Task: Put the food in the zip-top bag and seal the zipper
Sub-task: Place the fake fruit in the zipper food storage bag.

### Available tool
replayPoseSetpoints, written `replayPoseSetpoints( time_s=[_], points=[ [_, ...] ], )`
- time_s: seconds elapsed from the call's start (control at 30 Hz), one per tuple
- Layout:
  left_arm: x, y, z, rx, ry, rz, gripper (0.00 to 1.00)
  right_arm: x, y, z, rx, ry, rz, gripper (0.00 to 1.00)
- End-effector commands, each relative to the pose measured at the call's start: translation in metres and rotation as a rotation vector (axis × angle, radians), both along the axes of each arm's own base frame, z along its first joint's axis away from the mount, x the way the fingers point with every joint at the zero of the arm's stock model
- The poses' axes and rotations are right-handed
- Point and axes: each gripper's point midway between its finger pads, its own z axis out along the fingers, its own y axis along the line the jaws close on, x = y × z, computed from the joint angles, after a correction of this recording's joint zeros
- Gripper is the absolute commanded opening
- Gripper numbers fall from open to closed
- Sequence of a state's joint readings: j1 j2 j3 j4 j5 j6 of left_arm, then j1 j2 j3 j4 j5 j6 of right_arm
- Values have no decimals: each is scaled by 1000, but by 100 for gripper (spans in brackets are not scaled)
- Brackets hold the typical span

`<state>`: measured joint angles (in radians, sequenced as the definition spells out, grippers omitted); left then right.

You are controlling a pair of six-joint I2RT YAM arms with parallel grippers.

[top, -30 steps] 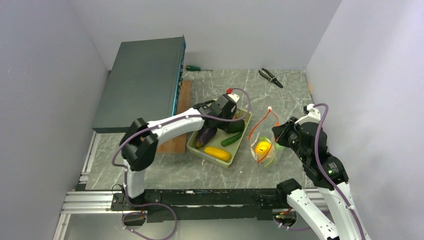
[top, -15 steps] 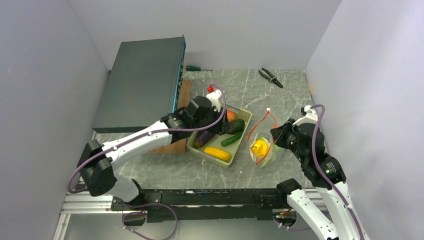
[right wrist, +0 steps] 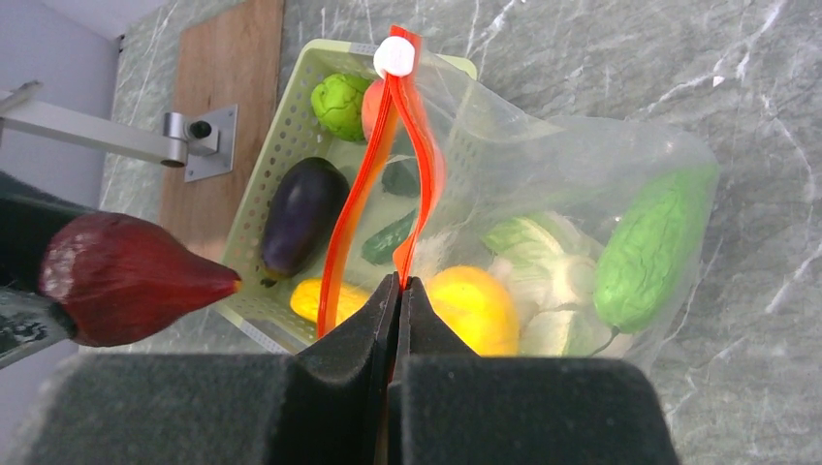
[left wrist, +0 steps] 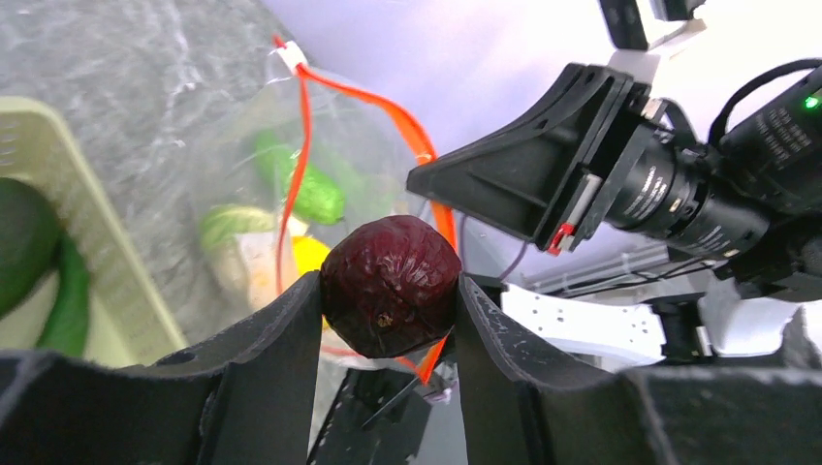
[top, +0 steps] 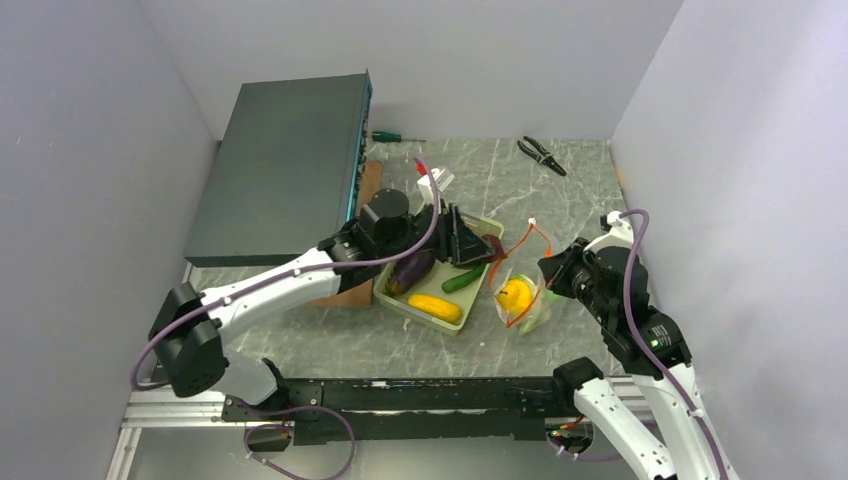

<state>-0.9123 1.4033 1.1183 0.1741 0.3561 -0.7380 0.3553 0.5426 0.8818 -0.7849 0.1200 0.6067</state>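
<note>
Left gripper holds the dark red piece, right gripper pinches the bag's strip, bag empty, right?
No: the right wrist view shows a yellow piece, a green piece and a cauliflower in the bag. The left gripper does hold the dark red piece, the right gripper the strip.

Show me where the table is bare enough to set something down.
Bare table lies at the back between the screwdriver and pliers, and along the near edge in front of the tray. Crowded: the gap between tray and zip-top bag, where the left gripper holds a dark red piece and the right gripper pinches the zipper.
</note>
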Motion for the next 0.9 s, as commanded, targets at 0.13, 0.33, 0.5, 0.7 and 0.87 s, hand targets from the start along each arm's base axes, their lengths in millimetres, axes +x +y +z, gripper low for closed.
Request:
replayPoseSetpoints(
  time_s=[0.13, 0.33, 0.5, 0.7, 0.87],
  points=[
    [-6, -44, 7, -96, 51, -131, 38, -5, -4, 36, 27, -112, -9, 0],
    [-5, -59, -4, 28, 11, -70, 42, -5, -6, 37, 22, -118, -13, 0],
    [0, -66, -13, 152, -49, 10, 54, -6, -4, 35, 30, -118, -7, 0],
    [-3, -76, -19, 218, -72, 12, 78, -7, -4, 35, 32, -114, -7, 0],
    [-1, -72, -15, 266, -122, 48, 80, -7, -6, 34, 30, -113, -11, 0]
  ],
)
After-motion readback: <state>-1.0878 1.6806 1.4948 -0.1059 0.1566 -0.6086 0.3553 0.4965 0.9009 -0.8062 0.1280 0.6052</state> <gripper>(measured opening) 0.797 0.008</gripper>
